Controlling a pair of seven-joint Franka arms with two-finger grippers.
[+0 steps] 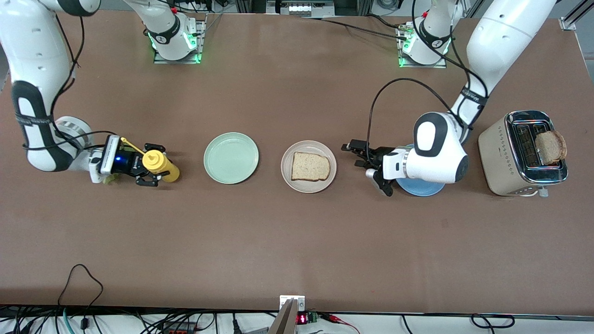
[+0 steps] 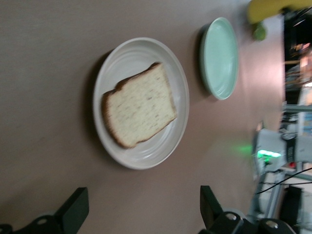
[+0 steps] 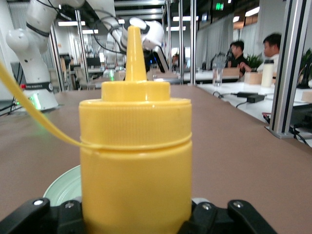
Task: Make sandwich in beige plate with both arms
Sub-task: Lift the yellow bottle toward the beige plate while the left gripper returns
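Arms reach in from the top of my screen: the left gripper [image 1: 366,164] hangs wide open and empty between the beige plate [image 1: 308,148] and a blue plate [image 1: 420,188]. The right gripper [image 1: 151,167] clamps the yellow squeeze bottle [image 1: 160,164]. One toast slice [image 1: 310,166] lies in the beige plate; another toast slice [image 1: 551,146] stands in the toaster [image 1: 499,155]. The mint-green plate [image 1: 231,157] lies beside it.

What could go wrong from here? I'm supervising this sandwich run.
The right tool is around the yellow plastic squeeze bottle; a firm pinch might squirt sauce early. The brown toast slice sits tilted on the beige metal toaster and may slide off. The left tool is open near the round beige plate.
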